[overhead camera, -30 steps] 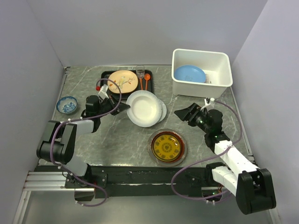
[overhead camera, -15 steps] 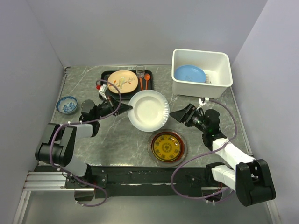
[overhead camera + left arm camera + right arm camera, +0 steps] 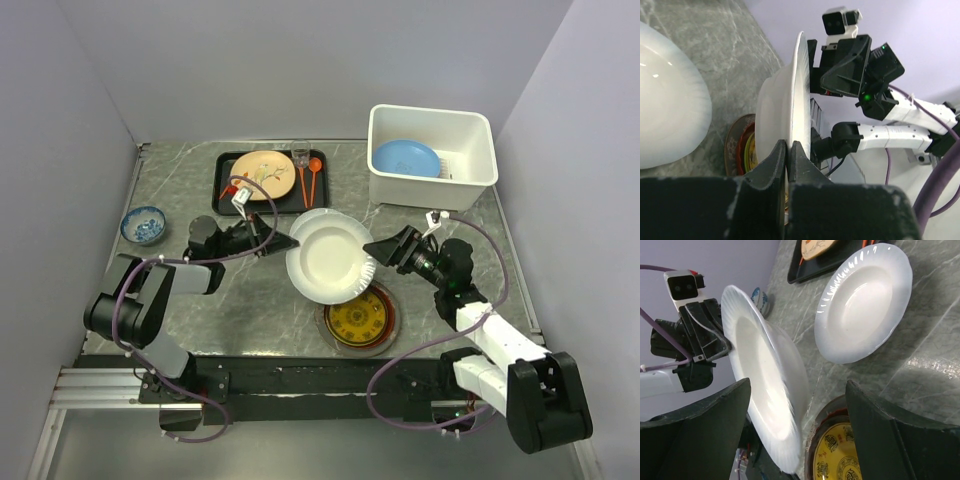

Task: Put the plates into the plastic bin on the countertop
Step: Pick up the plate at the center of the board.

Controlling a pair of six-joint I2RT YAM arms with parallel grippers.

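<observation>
1. Two white plates here. The flat white plate (image 3: 865, 300) lies on the countertop (image 3: 180, 185). My left gripper (image 3: 290, 243) is clenched on the rim of the lifted white plate (image 3: 330, 258).
2. The right gripper (image 3: 385, 248) gapes empty just beside it, toward the plastic bin (image 3: 420, 190).
3. The dark red plate (image 3: 358, 320) sits partly underneath.
4. Half a second ago the lifted plate hung farther back, clear of the red one.

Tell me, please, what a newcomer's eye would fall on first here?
The white plate held above the middle of the countertop, its rim pinched by the shut left gripper, the open right gripper at its opposite rim. Then the blue plate in the white bin, far right.
</observation>
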